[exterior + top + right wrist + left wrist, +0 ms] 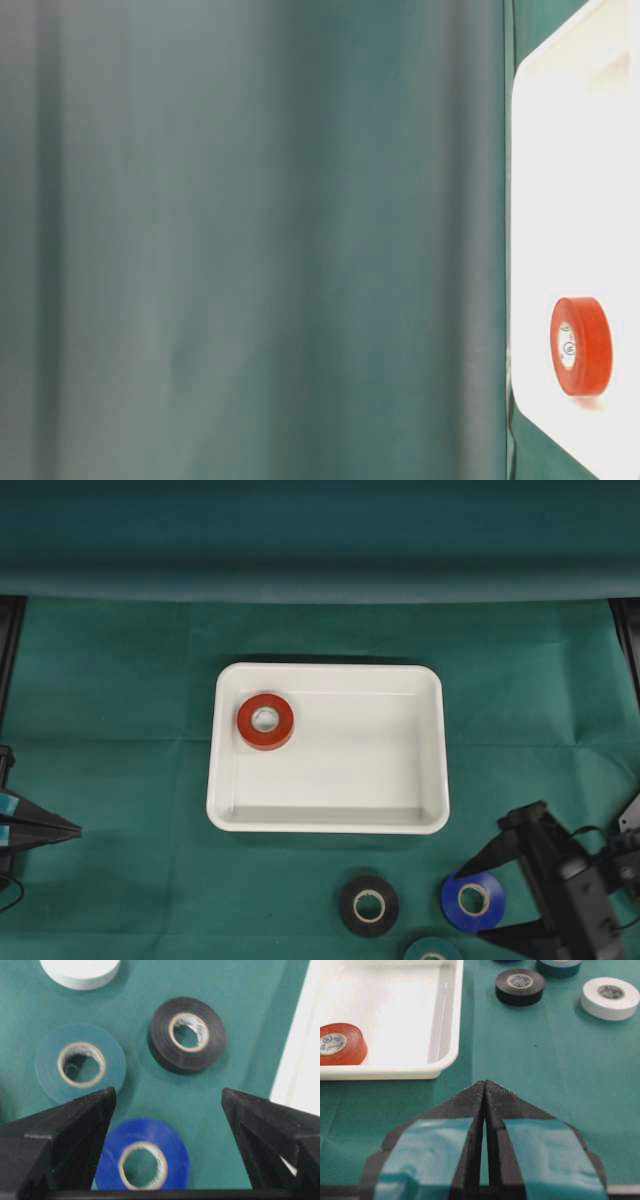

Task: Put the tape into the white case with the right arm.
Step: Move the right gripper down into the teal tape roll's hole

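The white case (330, 825) lies mid-table with a red tape roll (265, 721) flat in its far left corner. A blue tape roll (472, 901) lies on the green cloth in front of the case, at the right. My right gripper (474, 903) is open and straddles it, one finger on each side. In the right wrist view the blue roll (172, 1145) lies between the spread fingers of the right gripper (167, 1097), closer to the left one, and is not gripped. At the table's left edge my left gripper (75, 830) is shut and holds nothing.
A black roll (368, 905) and a teal roll (432, 950) lie left of the blue one. A white roll (80, 970) lies beyond them in the right wrist view. The case's near rim (302, 1070) runs left of the right gripper.
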{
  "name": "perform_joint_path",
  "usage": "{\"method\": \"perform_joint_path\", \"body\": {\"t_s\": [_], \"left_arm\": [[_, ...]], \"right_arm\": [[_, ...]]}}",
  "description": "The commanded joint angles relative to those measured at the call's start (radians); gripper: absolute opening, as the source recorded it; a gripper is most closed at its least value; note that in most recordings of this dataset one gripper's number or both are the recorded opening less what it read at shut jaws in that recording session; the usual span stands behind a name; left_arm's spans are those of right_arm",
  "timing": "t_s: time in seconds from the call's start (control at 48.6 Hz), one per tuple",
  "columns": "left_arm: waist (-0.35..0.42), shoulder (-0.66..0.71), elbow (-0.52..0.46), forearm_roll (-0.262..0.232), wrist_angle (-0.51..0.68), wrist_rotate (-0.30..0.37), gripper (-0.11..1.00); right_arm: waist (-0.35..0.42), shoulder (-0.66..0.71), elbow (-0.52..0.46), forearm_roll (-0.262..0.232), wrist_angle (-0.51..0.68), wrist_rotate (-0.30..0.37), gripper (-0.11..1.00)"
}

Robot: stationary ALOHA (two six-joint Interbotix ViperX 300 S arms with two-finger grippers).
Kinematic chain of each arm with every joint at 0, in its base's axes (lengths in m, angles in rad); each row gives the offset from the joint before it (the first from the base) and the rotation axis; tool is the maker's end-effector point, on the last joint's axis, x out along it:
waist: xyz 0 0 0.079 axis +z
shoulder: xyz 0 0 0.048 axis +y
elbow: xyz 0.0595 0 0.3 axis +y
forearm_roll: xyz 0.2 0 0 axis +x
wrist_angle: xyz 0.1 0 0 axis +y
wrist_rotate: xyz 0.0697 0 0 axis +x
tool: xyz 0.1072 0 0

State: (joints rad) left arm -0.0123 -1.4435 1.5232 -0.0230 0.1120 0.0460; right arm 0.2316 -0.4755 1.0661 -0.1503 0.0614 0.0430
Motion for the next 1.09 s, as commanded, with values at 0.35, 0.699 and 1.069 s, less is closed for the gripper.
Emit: {"method": "perform_joint_path", "body": {"t_s": [0.35,0.699,1.069], "left_arm": [[0.000,0.011,-0.014,-0.002,-0.011,0.000,0.00],[0.000,0.011,-0.014,-0.002,-0.011,0.000,0.00],[0.000,0.011,-0.014,-0.002,-0.011,0.000,0.00]], "right_arm": [[0.060,0.206,-0.127,0.005,-0.041,0.028,0.69],[0.060,0.282,-0.137,0.002,-0.041,0.029,0.69],[0.054,0.414,-0.176,0.000,-0.043,0.029,0.69]]}}
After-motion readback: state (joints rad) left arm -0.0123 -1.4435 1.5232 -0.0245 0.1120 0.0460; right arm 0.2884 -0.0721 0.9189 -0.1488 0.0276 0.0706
